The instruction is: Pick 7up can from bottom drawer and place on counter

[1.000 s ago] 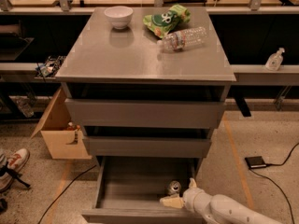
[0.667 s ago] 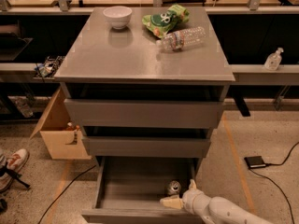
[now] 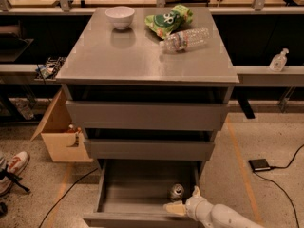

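Note:
The 7up can [image 3: 176, 192] stands upright in the open bottom drawer [image 3: 137, 194], near its right wall, silver top showing. My gripper [image 3: 184, 200] is at the drawer's front right, just right of and in front of the can. It is open, with one cream fingertip [image 3: 173, 208] pointing left in front of the can and the other [image 3: 195, 191] beside the can's right side. It holds nothing. The counter [image 3: 128, 56] is the glossy grey top of the cabinet, high above the drawer.
On the counter stand a white bowl [image 3: 119, 17], a green snack bag [image 3: 168, 20] and a lying clear water bottle [image 3: 186, 38]. The two upper drawers [image 3: 147, 115] stick out slightly above the bottom one. A cardboard box [image 3: 61, 137] stands at the left and a black pedal [image 3: 260, 165] at the right.
My gripper has dipped very slightly lower beside the can. The can and everything on the counter have not moved.

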You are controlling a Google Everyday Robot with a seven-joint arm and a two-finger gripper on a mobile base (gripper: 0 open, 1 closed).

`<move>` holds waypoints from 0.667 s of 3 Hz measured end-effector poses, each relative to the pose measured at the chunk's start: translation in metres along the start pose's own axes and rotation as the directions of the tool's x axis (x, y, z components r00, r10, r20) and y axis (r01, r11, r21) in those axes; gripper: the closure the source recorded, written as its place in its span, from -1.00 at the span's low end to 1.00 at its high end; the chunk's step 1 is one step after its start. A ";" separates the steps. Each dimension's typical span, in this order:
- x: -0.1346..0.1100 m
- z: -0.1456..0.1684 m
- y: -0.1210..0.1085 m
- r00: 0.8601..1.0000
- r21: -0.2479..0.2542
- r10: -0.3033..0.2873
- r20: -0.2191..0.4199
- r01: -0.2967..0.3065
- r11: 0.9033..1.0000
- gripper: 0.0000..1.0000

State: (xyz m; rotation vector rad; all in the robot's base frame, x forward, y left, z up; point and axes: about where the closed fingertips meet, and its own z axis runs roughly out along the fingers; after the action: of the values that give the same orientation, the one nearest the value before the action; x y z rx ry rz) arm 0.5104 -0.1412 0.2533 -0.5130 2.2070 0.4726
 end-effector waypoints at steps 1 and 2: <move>0.003 0.010 -0.003 1.000 0.004 0.005 0.010 -0.005 1.000 -1.00; 0.009 0.052 -0.001 1.000 -0.006 0.005 0.018 -0.005 1.000 -1.00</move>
State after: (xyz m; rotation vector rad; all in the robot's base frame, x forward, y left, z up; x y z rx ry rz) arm 0.5380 -0.1190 0.2146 -0.5049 2.1908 0.4850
